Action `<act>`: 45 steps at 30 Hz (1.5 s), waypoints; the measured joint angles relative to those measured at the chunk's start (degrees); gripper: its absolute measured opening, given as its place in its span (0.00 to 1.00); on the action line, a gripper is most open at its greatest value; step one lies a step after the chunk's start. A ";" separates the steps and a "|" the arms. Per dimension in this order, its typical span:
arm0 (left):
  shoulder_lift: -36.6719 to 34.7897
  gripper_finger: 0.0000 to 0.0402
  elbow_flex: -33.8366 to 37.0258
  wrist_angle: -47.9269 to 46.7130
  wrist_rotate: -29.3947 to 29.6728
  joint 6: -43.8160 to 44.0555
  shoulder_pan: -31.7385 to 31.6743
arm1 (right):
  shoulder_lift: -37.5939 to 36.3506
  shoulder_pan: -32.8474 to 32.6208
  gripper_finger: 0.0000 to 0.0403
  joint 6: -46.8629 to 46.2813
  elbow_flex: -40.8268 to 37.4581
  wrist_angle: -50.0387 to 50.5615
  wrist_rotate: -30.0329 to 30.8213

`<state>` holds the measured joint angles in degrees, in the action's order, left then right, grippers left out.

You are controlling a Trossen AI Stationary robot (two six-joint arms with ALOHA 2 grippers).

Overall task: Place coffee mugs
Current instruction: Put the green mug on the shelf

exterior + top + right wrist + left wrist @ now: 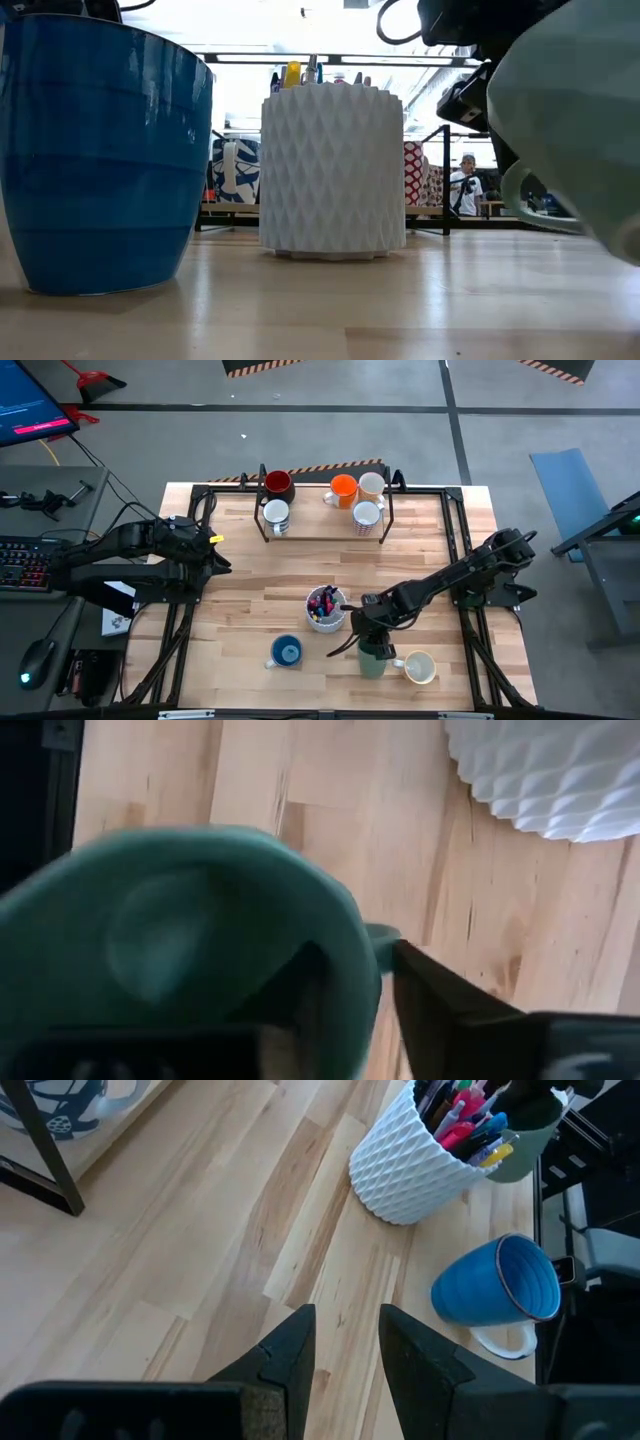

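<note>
Gripping the rim of the green mug (372,659), the right hand (366,643) is seen just beside the pen cup (325,608). The left hand (345,1342), slightly spread and empty, is held well apart from that cup.

two dark jointed arms, black cables

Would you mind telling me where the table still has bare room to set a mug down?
Bare wood spans the middle, between the rack and the pen cup, and along the right edge. It is crowded at the front: blue mug, green mug at the right gripper, cream mug.
</note>
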<state>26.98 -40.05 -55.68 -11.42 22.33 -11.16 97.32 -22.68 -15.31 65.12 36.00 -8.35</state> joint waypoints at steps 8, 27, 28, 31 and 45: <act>0.00 0.26 0.00 -0.02 0.00 -0.04 0.00 | -1.27 -0.48 0.02 1.36 0.02 0.19 6.87; 0.02 0.26 0.00 -0.24 0.07 -3.04 0.00 | -12.57 0.20 0.00 -1.14 0.04 9.22 24.26; 0.00 0.26 0.00 -0.22 0.07 -3.04 0.00 | -12.57 0.44 0.00 -1.13 0.04 9.24 24.13; 0.02 0.26 0.00 -0.22 0.05 -3.08 0.02 | -12.57 1.35 0.00 -0.75 0.04 9.30 22.99; 0.01 0.26 0.00 -0.22 0.05 -3.08 0.01 | -12.57 7.56 0.00 6.26 0.04 9.28 22.94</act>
<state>27.00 -40.05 -55.90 -11.37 19.25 -11.14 84.75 -15.11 -9.05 65.17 45.28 14.59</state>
